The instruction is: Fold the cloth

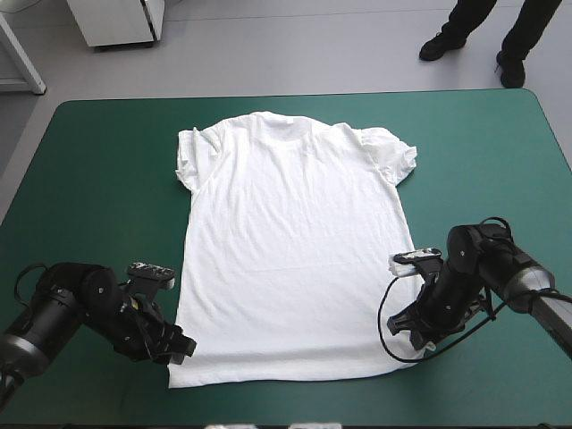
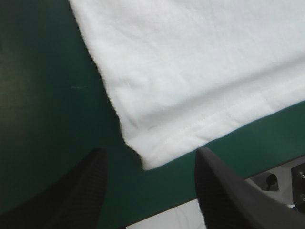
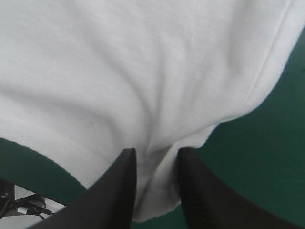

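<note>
Two grippers sit low at the near hem, one at each corner

T-shirt [image 1: 290, 250]: white, short-sleeved, spread flat on the teal-green bench [image 1: 98, 161], about central. Collar toward the far edge, hem toward the near edge. Both sleeves lie out to the sides, the one on the right a little rumpled. Light creases run across the body. No fold made yet

Left gripper [image 1: 179, 347]: at the near-left hem corner, low over the cover. In the wrist view its black fingers [image 2: 81, 186] stand spread wide. The tip of the hem corner reaches just in between the fingertips and touches neither. Bare teal-green cover shows on either side of the corner. The stitched hem line is plain, and the cloth lies flat there, not lifted

Right gripper [image 1: 407, 335]: at the near-right hem corner, set in over the cloth's edge. In the wrist view its black fingers [image 3: 119, 191] stand partly open, with a clear gap between them. White cloth is bunched in that gap, and creases run in toward it from the body of the shirt. It is not pinching the T-shirt at that corner. The hem edge trails off to one side of the gripper, and teal-green cover shows past the shirt's side edge on the other

The grippers are well apart, with the whole width of the hem between them
</note>
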Robot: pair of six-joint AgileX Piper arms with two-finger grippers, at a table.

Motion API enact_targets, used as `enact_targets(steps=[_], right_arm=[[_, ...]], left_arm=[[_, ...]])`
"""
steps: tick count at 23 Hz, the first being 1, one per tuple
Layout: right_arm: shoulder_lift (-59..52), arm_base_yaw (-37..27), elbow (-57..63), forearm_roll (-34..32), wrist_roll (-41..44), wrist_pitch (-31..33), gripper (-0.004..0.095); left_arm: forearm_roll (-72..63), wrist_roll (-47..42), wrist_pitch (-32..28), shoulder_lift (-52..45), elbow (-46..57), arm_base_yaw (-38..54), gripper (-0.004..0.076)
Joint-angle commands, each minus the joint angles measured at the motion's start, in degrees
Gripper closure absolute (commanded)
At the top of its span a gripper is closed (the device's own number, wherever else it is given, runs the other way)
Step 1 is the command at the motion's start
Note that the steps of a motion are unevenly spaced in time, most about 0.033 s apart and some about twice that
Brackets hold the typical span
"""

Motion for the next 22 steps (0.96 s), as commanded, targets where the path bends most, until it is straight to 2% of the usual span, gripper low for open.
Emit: enact_targets(steps=[1,3,4,7,8,11,16,22], right_arm=[[-2.52,0.03,-3.47,1.21,-0.14,2.73,0.0433],[-3.93,0.03,-7.93,-0.61,1.36,2.73,0.0318],[-4.33,0.03,-9.97,-1.76,1.91,2.73,0.0302],[-4.54,0.03,-16.14,-5.72,2.41,2.28,0.0298],[-4.14,0.03,-20.48,-9.82,3.29,0.81,0.0298],[-1.99,-1.34,-28.66,-16.35,6.1,-5.92,0.0298],[2.33,-5.14,-32.96,-16.38,6.75,-12.15,0.03],[6.97,-6.58,-33.68,-15.64,6.31,-14.5,0.03]], left_arm=[[-2.53,-0.15,3.98,-2.01,-3.49,-0.39,0.0286],[-2.42,-0.15,3.98,-2.59,-10.14,-0.39,0.0286],[-1.96,-0.15,3.87,-2.59,-12.28,-0.39,0.0286],[1.34,-0.15,1.17,-1.93,-19.73,-0.39,0.0286],[5.67,-0.65,-2.87,-0.65,-23.29,-0.39,0.0286],[12.98,-2.76,-8.51,6.56,-27.55,-0.29,0.0286],[14.29,-3.94,-16.79,18.5,-30.4,-0.29,0.0286],[19.91,-6.45,-18.18,28.21,-33.36,0.4,0.0286]])
